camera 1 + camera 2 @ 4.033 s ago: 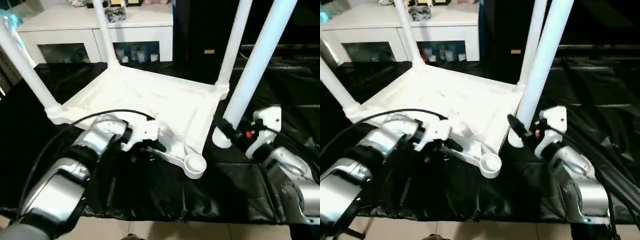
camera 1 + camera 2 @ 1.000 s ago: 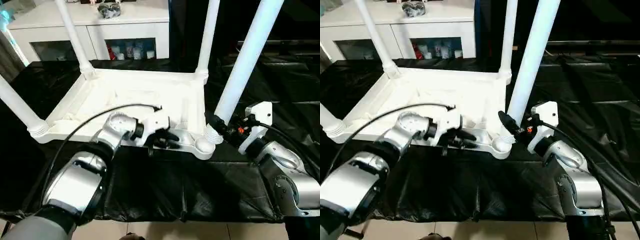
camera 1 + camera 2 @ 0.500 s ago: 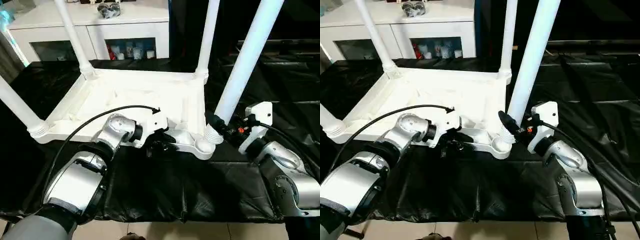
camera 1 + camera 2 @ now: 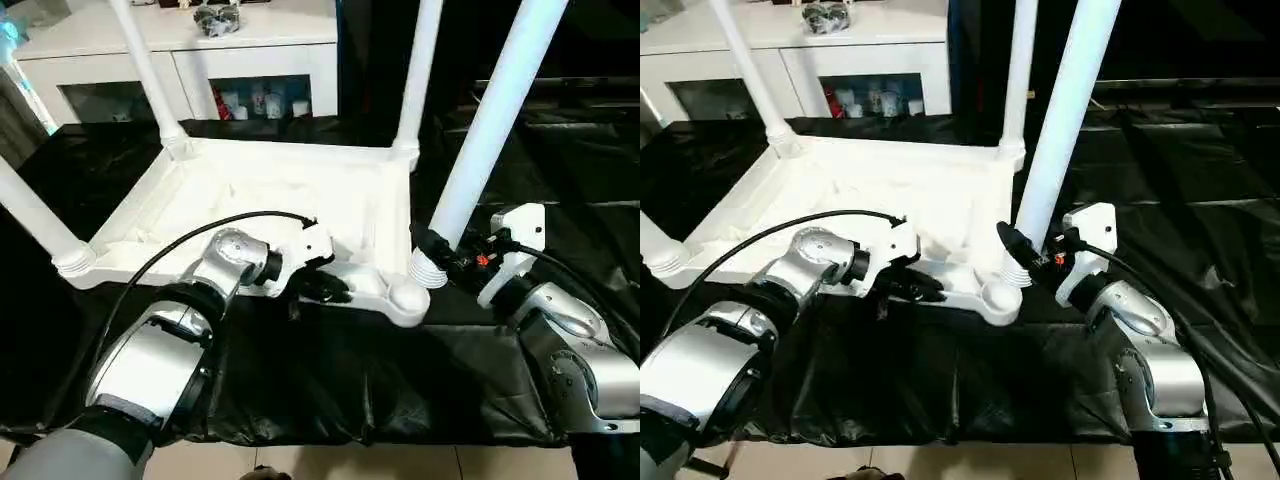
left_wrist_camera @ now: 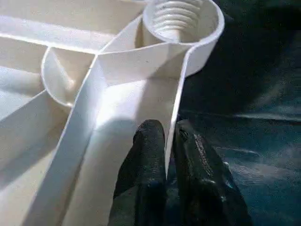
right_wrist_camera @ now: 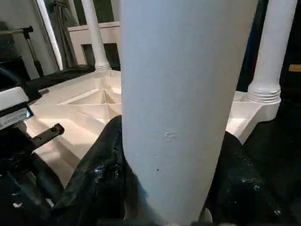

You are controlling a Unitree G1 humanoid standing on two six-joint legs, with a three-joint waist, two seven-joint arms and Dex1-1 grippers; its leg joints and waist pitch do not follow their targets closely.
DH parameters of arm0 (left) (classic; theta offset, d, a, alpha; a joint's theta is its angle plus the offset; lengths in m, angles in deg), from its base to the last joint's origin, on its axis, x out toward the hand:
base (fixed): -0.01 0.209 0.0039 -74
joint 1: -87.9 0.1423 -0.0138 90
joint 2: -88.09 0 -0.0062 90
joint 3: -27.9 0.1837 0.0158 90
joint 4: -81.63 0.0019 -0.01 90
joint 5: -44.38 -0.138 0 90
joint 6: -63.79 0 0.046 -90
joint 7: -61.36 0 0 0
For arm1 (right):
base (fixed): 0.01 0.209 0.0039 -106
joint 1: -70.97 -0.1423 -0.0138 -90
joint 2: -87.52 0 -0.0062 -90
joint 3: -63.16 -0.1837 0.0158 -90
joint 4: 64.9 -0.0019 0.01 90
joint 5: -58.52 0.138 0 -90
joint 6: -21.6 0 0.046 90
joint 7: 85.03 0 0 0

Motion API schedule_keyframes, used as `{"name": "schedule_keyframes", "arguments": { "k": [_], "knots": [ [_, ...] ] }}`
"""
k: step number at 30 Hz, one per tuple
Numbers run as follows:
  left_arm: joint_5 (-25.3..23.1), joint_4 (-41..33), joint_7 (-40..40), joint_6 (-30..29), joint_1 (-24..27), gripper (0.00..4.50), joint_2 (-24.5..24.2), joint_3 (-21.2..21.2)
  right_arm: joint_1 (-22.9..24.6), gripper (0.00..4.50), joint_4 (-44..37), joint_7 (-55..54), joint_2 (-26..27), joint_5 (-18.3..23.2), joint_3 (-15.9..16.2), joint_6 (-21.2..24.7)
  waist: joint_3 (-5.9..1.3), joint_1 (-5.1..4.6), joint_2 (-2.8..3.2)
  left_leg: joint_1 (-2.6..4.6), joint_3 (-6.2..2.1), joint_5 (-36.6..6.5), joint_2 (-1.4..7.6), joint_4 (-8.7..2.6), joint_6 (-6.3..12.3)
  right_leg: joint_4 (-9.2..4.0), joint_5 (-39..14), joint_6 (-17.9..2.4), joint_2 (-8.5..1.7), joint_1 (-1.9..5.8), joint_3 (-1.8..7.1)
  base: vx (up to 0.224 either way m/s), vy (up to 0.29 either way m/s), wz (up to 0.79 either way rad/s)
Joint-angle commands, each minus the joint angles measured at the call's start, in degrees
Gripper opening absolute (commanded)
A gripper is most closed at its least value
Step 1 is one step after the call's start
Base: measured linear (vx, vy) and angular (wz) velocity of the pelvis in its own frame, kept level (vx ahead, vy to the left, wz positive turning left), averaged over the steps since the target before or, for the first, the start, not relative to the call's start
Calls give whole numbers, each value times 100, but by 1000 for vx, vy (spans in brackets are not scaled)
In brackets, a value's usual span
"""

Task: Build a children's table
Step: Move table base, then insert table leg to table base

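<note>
So, no readable writing or labels anywhere on the upside-down table (image 4: 270, 195).
Left gripper (image 5: 168, 141) pinches its rim; right gripper (image 6: 164, 188) clamps the fourth leg (image 4: 480, 130).

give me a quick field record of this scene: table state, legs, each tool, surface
table: children's table lies upside down, underside ribs up
legs: three stand in the far and left corner sockets; fourth leg upright at the near right socket
left tool: left tool pinches the near rim beside that socket
right tool: right tool clamped round the fourth leg's base
surface: black sheet
background: white cabinet with glass doors
</note>
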Motion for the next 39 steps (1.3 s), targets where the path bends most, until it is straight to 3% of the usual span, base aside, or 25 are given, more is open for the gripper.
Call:
{"name": "schedule_keyframes", "arguments": {
  "k": [1, 7, 10, 12, 13, 14, 17, 18, 21, 22, 26, 27, 28, 30, 31, 33, 38, 39],
  "knots": [
    [-266, 128, -128, -33, 5, 16, -84, 231, -155, 187, -31, 97, -41, 28, 31, -14, -389, -1, -71, 157, -140, -778, 311, -345, 545, -411, 554, -1609, -503, 272, 208, 0, 0, 0],
    [-731, 94, -25, 408, 47, 1, -165, 619, -351, 187, 178, 283, -111, -26, 133, -76, -375, -63, -65, 154, -141, -869, 304, -350, 552, -442, 384, -1626, -503, 285, 204, 0, 0, 0],
    [-638, 80, -106, 215, -9, 0, -124, 492, -456, 187, 261, 366, -144, -55, 178, -101, -376, -84, -75, 161, -138, -893, 308, -357, 511, -438, 291, -1641, -496, 282, 202, 0, 0, 0],
    [-514, 70, 19, -40, -78, 0, -101, 340, -499, 187, 269, 377, -132, -48, 190, -91, -378, -82, -26, 173, -138, -890, 313, -355, 500, -429, 331, -1670, -495, 270, 204, 0, 0, 0],
    [-482, 69, 60, -136, -99, 0, -98, 299, -511, 187, 270, 383, -128, -44, 196, -87, -379, -87, -47, 173, -141, -889, 318, -360, 503, -430, 374, -1678, -490, 271, 205, 0, 0, 0],
    [-462, 69, 93, -224, -116, 0, -107, 273, -527, 187, 276, 393, -116, -43, 204, -80, -380, -83, -4, 176, -145, -895, 316, -357, 497, -427, 394, -1687, -496, 271, 204, 0, 0, 0],
    [-361, 36, 306, -567, -138, 0, -156, 145, -583, 187, 314, 391, -46, -8, 248, 28, -371, -90, -36, 167, -137, -953, 302, -358, 482, -435, 348, -1703, -504, 279, 203, 0, 0, 0],
    [-122, -49, 451, -951, -95, 0, -143, -87, -634, 187, 392, 360, 38, -23, 330, 106, -371, -100, -89, 154, -137, -918, 295, -360, 496, -441, 255, -1716, -502, 285, 197, 0, 0, 0],
    [5, -142, 494, -1102, -12, 0, -117, -225, -679, 187, 507, 342, 96, -55, 390, 103, -375, -131, -63, 113, -151, -773, 273, -354, 531, -443, 174, -1652, -497, 308, 182, 0, 0, 0],
    [-14, -273, 553, -1123, 97, 0, -113, -219, -718, 187, 634, 321, 132, -82, 408, 109, -370, -137, -123, 108, -149, -727, 279, -354, 561, -427, 212, -1660, -496, 298, 186, 0, 0, 0],
    [-99, -573, 662, -1065, 357, 0, -121, -152, -805, 187, 924, 306, 195, -171, 441, 5, -388, -163, -96, 113, -132, -592, 273, -324, 700, -428, 500, -1708, -474, 272, 190, 0, 0, 0],
    [-181, -686, 757, -1066, 457, 0, -144, -99, -850, 187, 1058, 294, 209, -242, 467, -86, -405, -143, -218, 87, -131, -474, 274, -315, 754, -378, 605, -1716, -493, 304, 192, 0, 0, 0],
    [-219, -824, 816, -1040, 564, 0, -176, -56, -910, 187, 1222, 299, 234, -308, 488, -222, -391, -136, -180, 95, -118, -441, 265, -318, 781, -401, 571, -1695, -486, 277, 183, 0, 0, 0],
    [-216, -1004, 926, -1105, 693, 0, -209, -59, -1030, 187, 1537, 286, 269, -461, 526, -503, -373, -145, -185, 118, -113, -612, 301, -332, 751, -436, 250, -1684, -488, 230, 182, 0, 0, 0],
    [-167, -1277, 900, -890, 859, 0, -248, -84, -1115, 187, 1760, 346, 279, -550, 586, -648, -359, -152, -221, 121, -111, -712, 303, -345, 705, -455, 94, -1666, -479, 234, 188, 0, 0, 0],
    [-87, -1527, 846, -566, 1021, 0, -276, -122, -1227, 187, 2017, 383, 334, -542, 553, -768, -360, -151, -229, 123, -114, -749, 308, -352, 668, -445, 6, -1645, -487, 236, 195, 0, 0, 0],
    [-45, -1633, 790, -679, 1108, 0, -304, -129, -1377, 187, 2373, 556, 374, -463, 541, -776, -384, -143, -310, 121, -97, -483, 316, -339, 778, -374, 594, -1695, -469, 230, 201, 0, 0, 0],
    [-88, -1621, 727, -744, 1110, 0, -334, -77, -1387, 187, 2433, 634, 367, -429, 558, -691, -380, -132, -293, 125, -96, -473, 312, -335, 807, -372, 594, -1706, -480, 225, 199, 0, 0, 0]
  ]
}}
